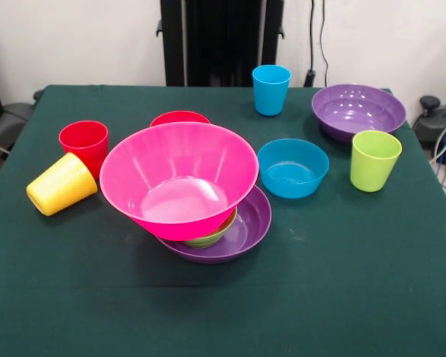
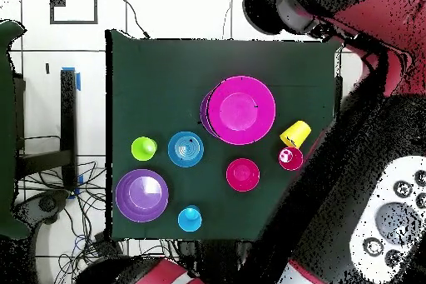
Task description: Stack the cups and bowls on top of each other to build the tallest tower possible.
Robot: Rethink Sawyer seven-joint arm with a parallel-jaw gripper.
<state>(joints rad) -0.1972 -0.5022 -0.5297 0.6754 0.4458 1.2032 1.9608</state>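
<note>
Green cloth covers the table [image 1: 372,297] in the front view, where a large glossy pink plastic bowl [image 1: 180,178] tilts on a small green bowl [image 1: 212,236] inside a shallow purple bowl [image 1: 249,227], forming the tower; a yellow plastic tumbler [image 1: 61,184] lies on its side, touching an upright red tumbler [image 1: 84,143]. No gripper shows. Overhead, the pink bowl [image 2: 240,110] sits mid-table; the arm is drawn aside, jaws unseen, so their state cannot be told.
</note>
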